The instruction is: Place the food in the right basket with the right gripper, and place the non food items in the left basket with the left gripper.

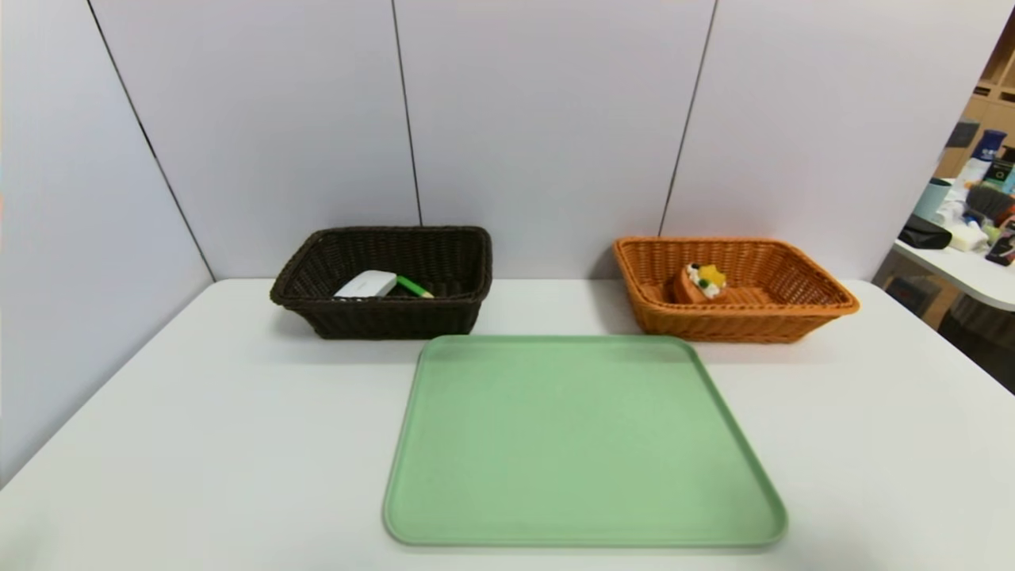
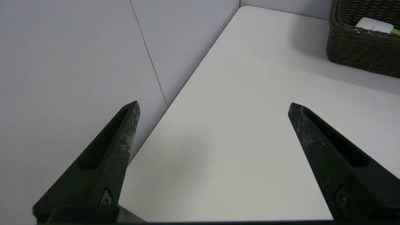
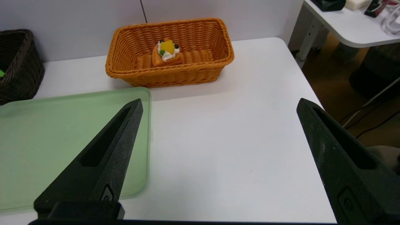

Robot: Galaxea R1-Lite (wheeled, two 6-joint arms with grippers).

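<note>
Dark basket: Sitting toward the left at the back of the table, the dark basket (image 1: 388, 321) shows you its contents best in the head view, where you can see the white device (image 1: 366, 284) leaning up inside and the green-handled utensil (image 1: 415, 287) lying just beside it
Dark basket from the wrists: your left wrist view catches only part of this basket, with the device and a scrap of green; your right wrist view gives you one end of it and a bit of green, but no white device
Orange basket: standing at the back right, the orange basket (image 1: 737, 323) holds the toy cake (image 1: 699, 283), and you see both in the head view and right wrist view, not in the left wrist view
Green tray: the head view gives you the whole green tray (image 1: 583, 444), bare, in front of the baskets; your right wrist view cuts part of it off
Left gripper: your left gripper (image 2: 214, 106) is over the left part of the table, fingers spread wide, holding nothing
Right gripper: your right gripper (image 3: 220, 101) is over the right part of the table, its fingers wide apart too, with nothing between them; the head view shows you neither gripper
</note>
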